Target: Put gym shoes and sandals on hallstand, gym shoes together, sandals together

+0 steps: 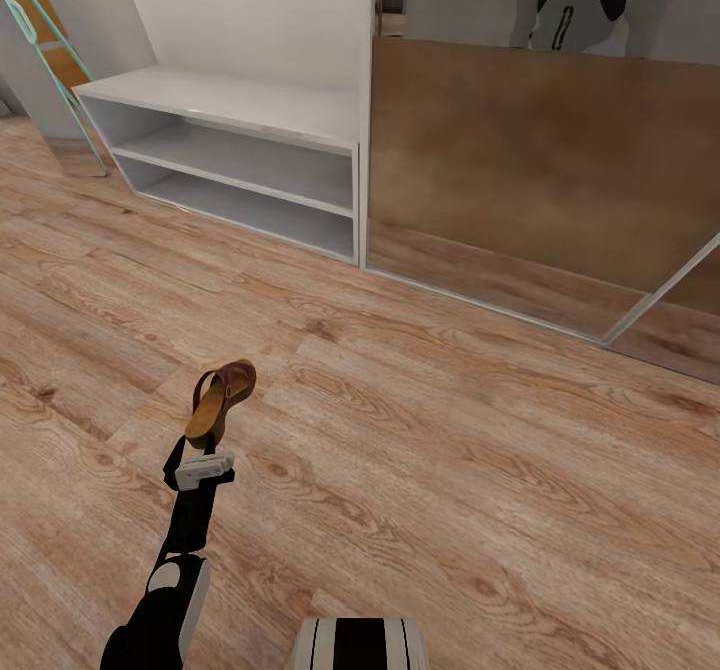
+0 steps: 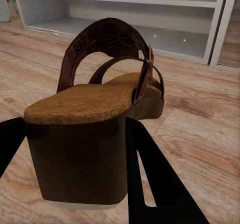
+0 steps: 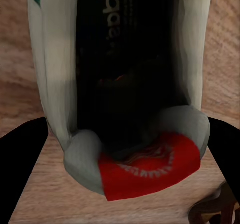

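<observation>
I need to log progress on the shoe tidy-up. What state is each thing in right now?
sandal: held off the floor by its heel, toe toward the rack.
left gripper: shut on the sandal.
gym shoe: between the right gripper's fingers, heel nearest the camera.
hallstand: both low shelves and top empty.

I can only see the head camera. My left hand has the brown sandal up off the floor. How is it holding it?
Observer: In the left wrist camera, the left gripper clamps the sandal by its heel block, one finger on each side.
Operator: What is my other hand doing?
Observer: The right wrist camera shows a sneaker between the fingers of the right gripper. I can't tell if they squeeze it.
Operator: Anything else there?
Observer: A brown strap pokes in beside the sneaker, maybe the other sandal.
</observation>
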Controlling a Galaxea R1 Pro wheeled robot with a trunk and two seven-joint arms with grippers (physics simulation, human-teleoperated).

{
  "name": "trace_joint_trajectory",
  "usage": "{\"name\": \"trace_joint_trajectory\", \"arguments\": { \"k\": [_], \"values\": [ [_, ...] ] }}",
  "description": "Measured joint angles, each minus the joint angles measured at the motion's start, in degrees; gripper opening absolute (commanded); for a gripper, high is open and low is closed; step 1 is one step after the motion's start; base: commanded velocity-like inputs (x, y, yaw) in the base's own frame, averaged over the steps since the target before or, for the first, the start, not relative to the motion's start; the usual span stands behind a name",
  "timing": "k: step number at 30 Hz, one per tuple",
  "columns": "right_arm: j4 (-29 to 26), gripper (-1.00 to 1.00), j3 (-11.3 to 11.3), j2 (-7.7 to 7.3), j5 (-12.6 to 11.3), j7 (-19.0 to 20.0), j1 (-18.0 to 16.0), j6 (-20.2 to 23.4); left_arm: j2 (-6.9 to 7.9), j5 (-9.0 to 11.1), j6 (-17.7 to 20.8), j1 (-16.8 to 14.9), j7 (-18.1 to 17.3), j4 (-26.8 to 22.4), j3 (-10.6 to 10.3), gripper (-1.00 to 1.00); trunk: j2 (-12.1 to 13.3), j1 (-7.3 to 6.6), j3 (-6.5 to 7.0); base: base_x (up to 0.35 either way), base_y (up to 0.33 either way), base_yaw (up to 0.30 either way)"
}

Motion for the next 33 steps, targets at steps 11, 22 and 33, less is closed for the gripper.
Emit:
{"name": "trace_joint_trajectory", "arguments": {
  "k": [11, 22, 33],
  "values": [
    [-0.04, -1.0, -0.03, 0.0, 0.03, 0.0, 0.03, 0.0, 0.0, 0.0, 0.0, 0.0, 0.0, 0.0, -0.03, -1.0, 0.0, 0.0, 0.0, 0.0, 0.0, 0.0],
    [0.01, -1.0, -0.01, 0.02, 0.05, -0.04, 0.01, 0.0, 0.0, 0.0, 0.0, 0.0, 0.0, -0.04, -0.03, -1.0, 0.09, -0.18, 1.55, 0.0, 0.0, 0.0],
    [0.02, -1.0, -0.1, 0.01, 0.07, -0.05, 0.01, 0.0, 0.0, 0.01, 0.0, 0.0, 0.0, 0.0, -0.03, -1.0, 0.09, -0.18, 1.55, 0.0, 0.0, 0.0]
  ]
}}
